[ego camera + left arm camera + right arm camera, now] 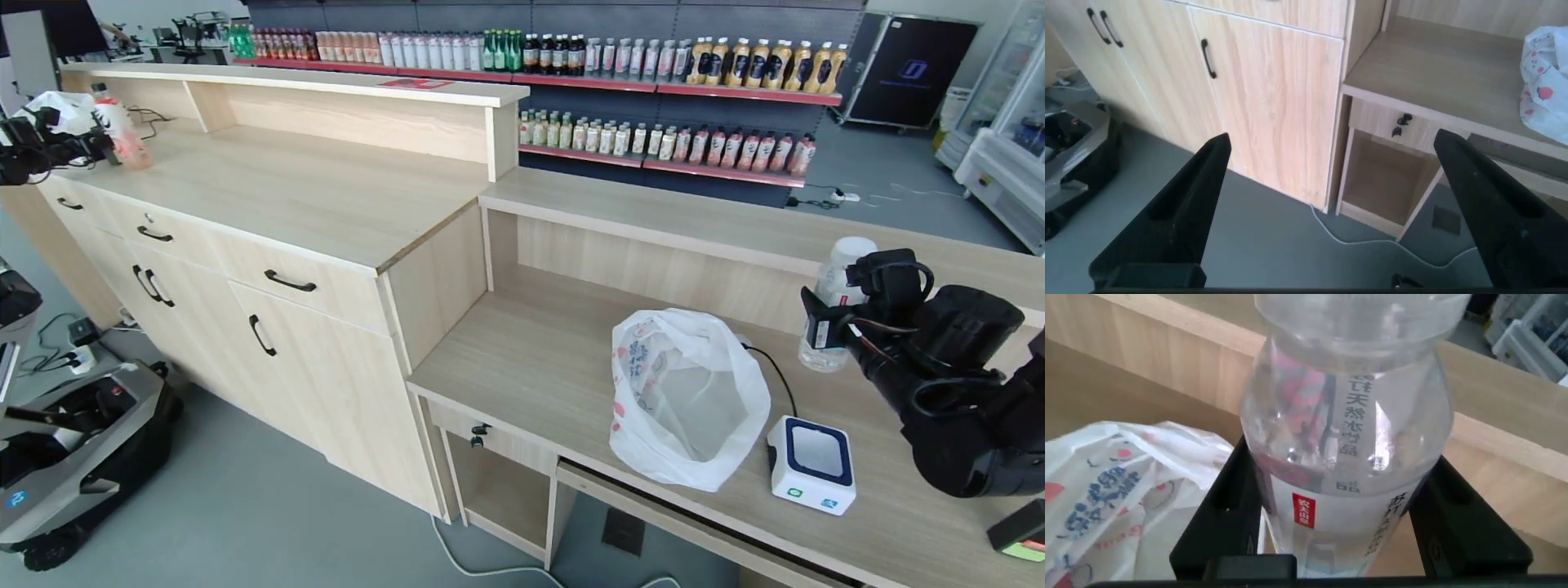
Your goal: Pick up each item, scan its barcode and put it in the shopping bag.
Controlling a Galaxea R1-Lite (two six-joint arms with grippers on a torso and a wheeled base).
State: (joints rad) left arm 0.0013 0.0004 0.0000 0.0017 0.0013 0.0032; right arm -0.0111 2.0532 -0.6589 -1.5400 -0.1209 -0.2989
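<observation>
At the far left, the left gripper [1331, 147] is seen held high over the grey floor [1266, 237], in front of the pale wooden cabinet doors [1274, 106]; its two dark fingers are spread wide apart and nothing is held between them. Above those doors the tall counter [310, 196] is shown, and behind it shelves [678, 90] lined with rows of drink bottles. To the right, a step down, the low desk [531, 359] is found. On it the white plastic shopping bag [690, 400] is stood with its mouth open, printed with small red marks on its left side. Just beside the bag, on its right, the small white scanner [812, 463] is laid flat near the desk's front edge, with a thin black cable [775, 371] run from it toward the back. Farther right and toward the back wall of the desk, the clear water bottle [833, 302] is held upright, clamped between the fingers of the right gripper [829, 331], which are closed against its sides low on the body. Whether the bottle's base touches the desk cannot be told. The bottle is kept apart from both the bag and the scanner.
</observation>
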